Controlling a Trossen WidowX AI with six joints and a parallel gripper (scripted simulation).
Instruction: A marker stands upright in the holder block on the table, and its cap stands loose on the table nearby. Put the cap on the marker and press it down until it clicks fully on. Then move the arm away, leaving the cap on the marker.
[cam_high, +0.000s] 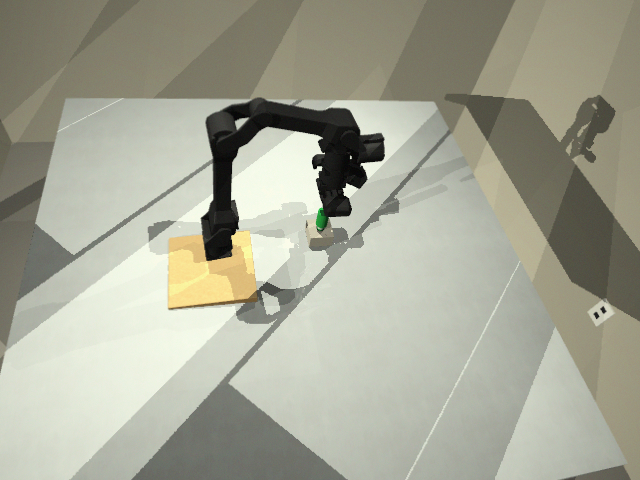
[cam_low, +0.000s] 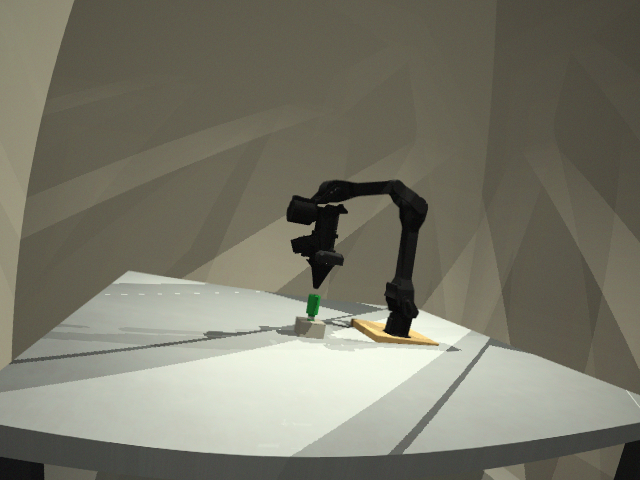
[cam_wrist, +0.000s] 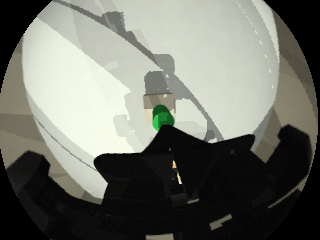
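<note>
A green cap sits upright on the marker, which stands in the beige holder block. Only a sliver of the marker shows under the cap. My gripper is shut with nothing between its fingers. Its tips form a point just above the top of the cap, with a small gap in the exterior view.
The arm's base stands on a tan square board on the grey-white table. A wall with a socket lies to the right of the table.
</note>
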